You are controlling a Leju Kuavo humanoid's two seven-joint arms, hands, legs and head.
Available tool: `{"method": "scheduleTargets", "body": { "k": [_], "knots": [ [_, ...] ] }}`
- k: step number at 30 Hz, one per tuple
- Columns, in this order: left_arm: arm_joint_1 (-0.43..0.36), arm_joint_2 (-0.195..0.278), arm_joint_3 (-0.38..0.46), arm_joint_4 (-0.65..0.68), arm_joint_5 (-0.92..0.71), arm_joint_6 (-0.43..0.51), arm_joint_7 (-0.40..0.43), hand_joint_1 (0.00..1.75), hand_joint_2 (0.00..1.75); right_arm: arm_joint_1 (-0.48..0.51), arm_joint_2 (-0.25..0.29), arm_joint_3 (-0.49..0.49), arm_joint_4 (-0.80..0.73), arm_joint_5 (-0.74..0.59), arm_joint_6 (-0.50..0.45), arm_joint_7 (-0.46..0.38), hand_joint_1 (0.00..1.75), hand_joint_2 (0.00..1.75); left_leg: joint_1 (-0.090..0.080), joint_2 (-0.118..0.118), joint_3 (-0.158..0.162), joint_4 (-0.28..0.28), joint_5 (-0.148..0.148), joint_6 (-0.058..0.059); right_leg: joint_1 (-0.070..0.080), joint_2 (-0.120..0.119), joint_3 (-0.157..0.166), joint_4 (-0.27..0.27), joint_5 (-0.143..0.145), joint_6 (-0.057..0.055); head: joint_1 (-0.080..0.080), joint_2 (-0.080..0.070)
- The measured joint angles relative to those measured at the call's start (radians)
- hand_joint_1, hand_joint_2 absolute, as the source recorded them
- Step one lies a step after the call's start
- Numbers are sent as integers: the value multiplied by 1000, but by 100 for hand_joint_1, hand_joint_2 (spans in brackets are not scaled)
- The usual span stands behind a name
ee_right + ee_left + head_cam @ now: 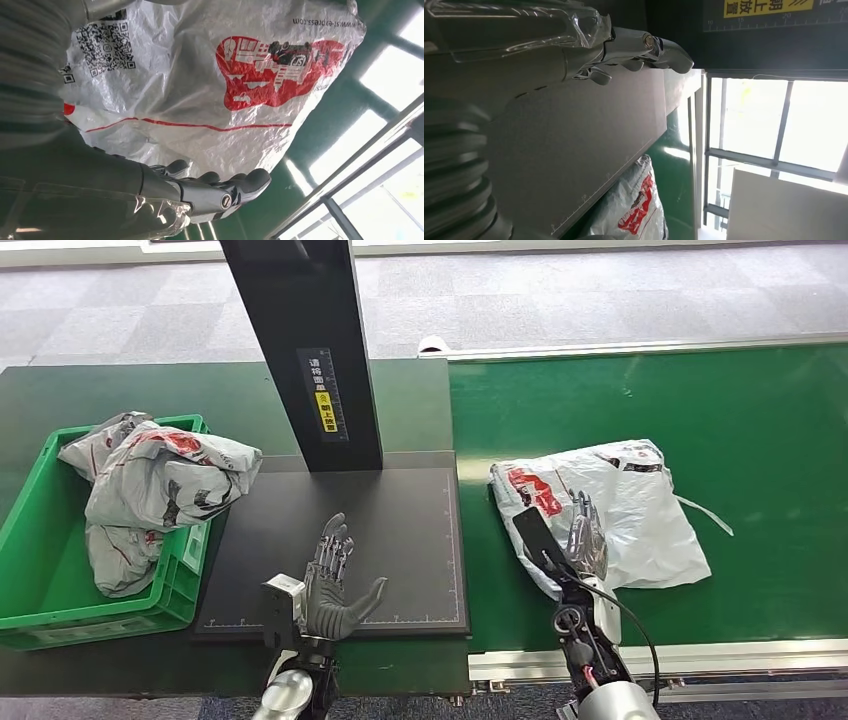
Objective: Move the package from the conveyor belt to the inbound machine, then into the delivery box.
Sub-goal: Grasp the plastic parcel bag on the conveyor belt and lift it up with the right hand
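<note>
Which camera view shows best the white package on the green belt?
The head view: there the whole package lies on the belt, with the right hand over its near part. The right wrist view shows it close but cut off, with its red print and QR code. The left wrist view shows one corner past the dark plate.

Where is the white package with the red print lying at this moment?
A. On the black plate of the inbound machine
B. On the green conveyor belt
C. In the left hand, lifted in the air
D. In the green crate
B: the white package lies flat on the green conveyor belt, to the right of the black plate, with the right hand over its near edge.
</note>
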Motion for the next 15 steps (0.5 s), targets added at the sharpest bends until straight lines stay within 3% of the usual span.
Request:
{"method": "scheduleTargets", "body": {
  "k": [15],
  "knots": [
    [0, 0, 1, -1, -2, -2, 0, 0, 175, 8, -13, 4, -29, 0, -10, 2, 0, 175, 0, 0, 0, 0, 0, 0, 0, 0, 0, 0, 0, 0, 0, 0]
  ]
}}
